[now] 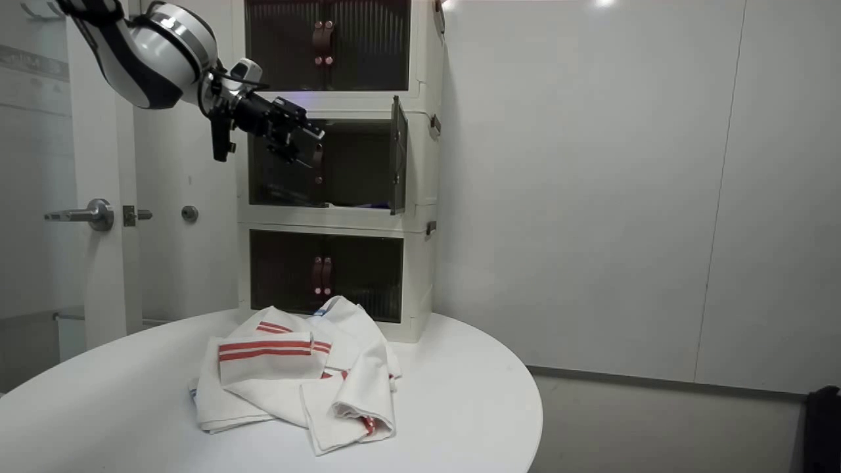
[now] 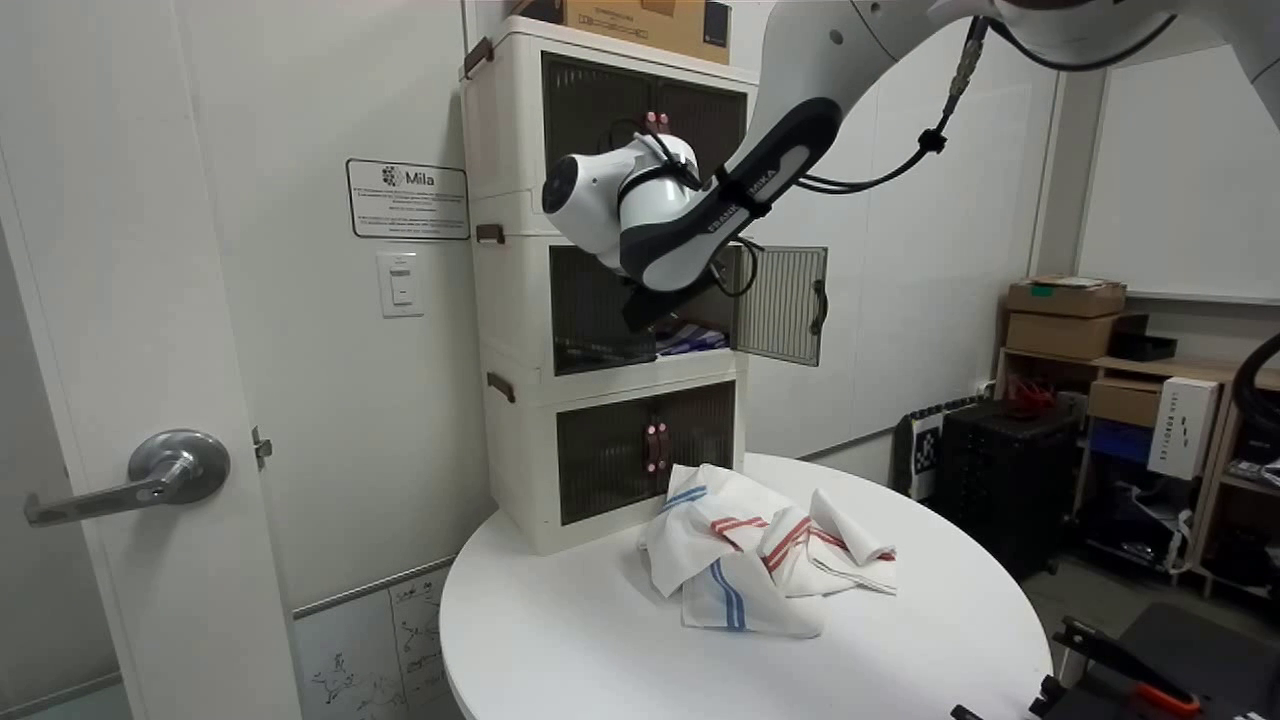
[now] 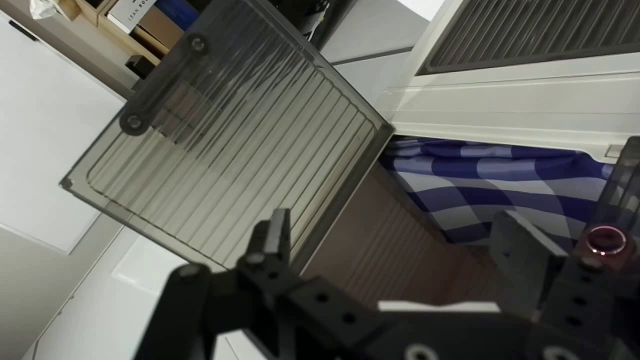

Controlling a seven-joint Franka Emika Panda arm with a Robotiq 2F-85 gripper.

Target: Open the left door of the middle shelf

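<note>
The white table [image 1: 470, 387] lies well below the gripper [image 3: 394, 227], whose jaws are spread. Behind them, in an exterior view, the left door [image 1: 276, 180] of the middle shelf [image 1: 282, 215] looks closed; the right door [image 1: 398, 161] stands open, apart from them.

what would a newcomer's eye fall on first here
Likely the right door of the middle shelf, swung wide while the left door is shut, with a blue-and-white checked cloth inside. Then the arm, its open gripper in front of that shelf. Below, crumpled white cloth striped red and blue lies on the round table.
</note>
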